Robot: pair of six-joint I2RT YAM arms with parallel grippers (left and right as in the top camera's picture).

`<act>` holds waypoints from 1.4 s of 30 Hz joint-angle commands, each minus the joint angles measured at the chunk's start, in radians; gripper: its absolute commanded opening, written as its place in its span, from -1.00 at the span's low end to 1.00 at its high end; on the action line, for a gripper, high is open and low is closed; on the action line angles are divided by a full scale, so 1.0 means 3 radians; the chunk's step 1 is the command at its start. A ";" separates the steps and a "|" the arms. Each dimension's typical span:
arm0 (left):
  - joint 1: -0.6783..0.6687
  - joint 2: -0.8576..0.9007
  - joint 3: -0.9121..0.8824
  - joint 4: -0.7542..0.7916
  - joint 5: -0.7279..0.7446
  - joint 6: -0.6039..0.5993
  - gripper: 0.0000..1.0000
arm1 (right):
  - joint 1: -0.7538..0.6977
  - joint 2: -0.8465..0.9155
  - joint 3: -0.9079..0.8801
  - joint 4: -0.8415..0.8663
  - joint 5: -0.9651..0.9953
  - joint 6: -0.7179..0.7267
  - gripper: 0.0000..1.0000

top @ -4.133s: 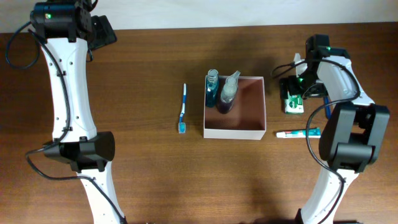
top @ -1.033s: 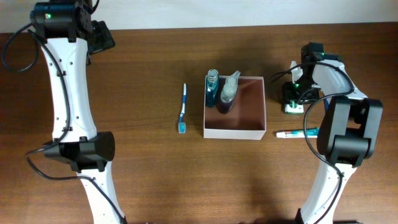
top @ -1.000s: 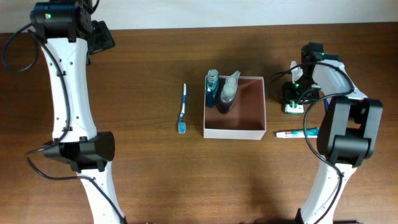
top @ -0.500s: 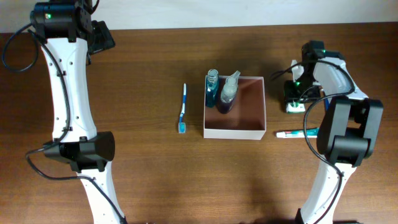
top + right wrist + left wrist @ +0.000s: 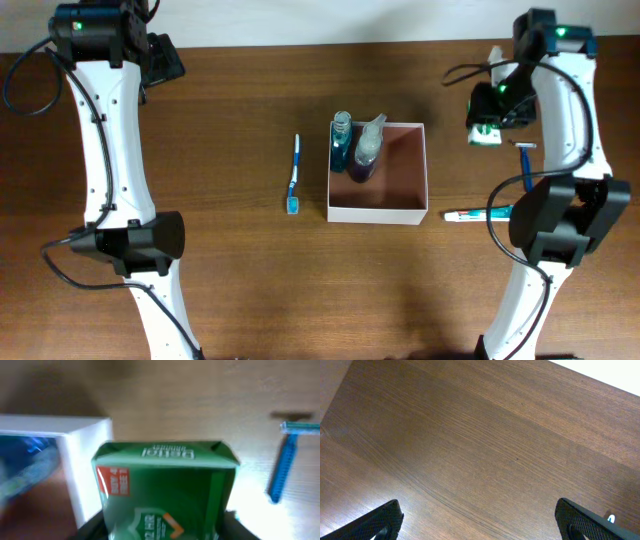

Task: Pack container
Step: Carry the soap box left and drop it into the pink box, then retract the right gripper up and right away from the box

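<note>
Since the earlier overhead frame, the green-and-white cardboard soap box has been lifted from the table right of the square white cardboard container with a pinkish-brown inside. It is pinched between the fingers of the right gripper. A blue disposable razor is thereby uncovered, right of the container. Done: a blue bottle and a dark bottle with a clear spray top stand at the container's left wall. Judged left: soap box, razor, white-and-teal toothpaste tube to the container's right, blue-and-white toothbrush to its left. The left gripper, well left of the container, is spread wide and empty.
</note>
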 commanded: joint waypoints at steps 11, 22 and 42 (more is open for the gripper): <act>0.0020 0.0014 -0.0017 -0.0013 -0.0057 -0.0032 0.99 | 0.0328 -0.0008 0.0561 -0.0614 -0.0593 0.0083 0.02; 0.0020 0.0014 -0.0017 -0.0011 -0.0057 -0.0032 0.99 | 0.0746 -0.0006 0.0554 -0.0547 -0.0392 0.0320 0.15; 0.0022 0.0014 -0.0017 -0.0038 -0.0058 -0.0032 0.99 | -0.0047 -0.0008 0.0565 -0.0375 -0.0142 0.0694 0.57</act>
